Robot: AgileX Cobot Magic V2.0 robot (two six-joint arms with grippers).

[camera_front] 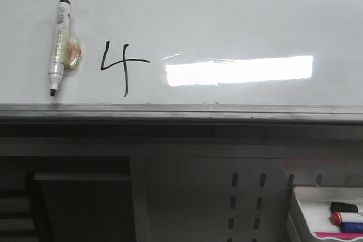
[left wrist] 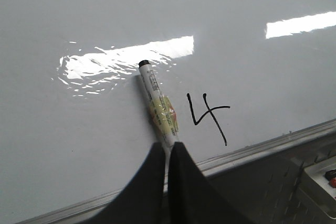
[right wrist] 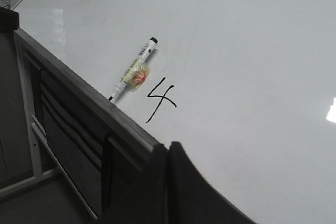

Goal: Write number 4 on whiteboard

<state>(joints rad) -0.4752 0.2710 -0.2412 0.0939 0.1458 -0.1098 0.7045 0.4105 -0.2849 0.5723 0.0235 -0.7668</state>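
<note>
Down in the front view's lower right corner, nearest the camera, sits a small white tray (camera_front: pixel 303 208) holding markers, among them a red-capped one (camera_front: pixel 346 217) and a black cap (camera_front: pixel 343 207). Above it runs the grey metal rim (camera_front: pixel 181 113) of the whiteboard (camera_front: pixel 227 15), whose glossy white face carries a bright rectangular reflection (camera_front: pixel 238 70). On the board, left of that glare, stands the number 4 (camera_front: pixel 122 66), drawn in thin black line with an open top and a long stem reaching down toward the rim. Just left of the figure a marker (camera_front: pixel 58 46) lies against the board, black tip downward near the rim, a yellowish wrap with a red patch around its middle; it is apart from the 4. In the left wrist view the left gripper's (left wrist: pixel 169 153) dark fingers are pressed together, with the marker's lower end just at their tips; they do not grip it. The right gripper's (right wrist: pixel 169 153) fingers are likewise closed together, holding nothing, well apart from marker and figure.
</note>
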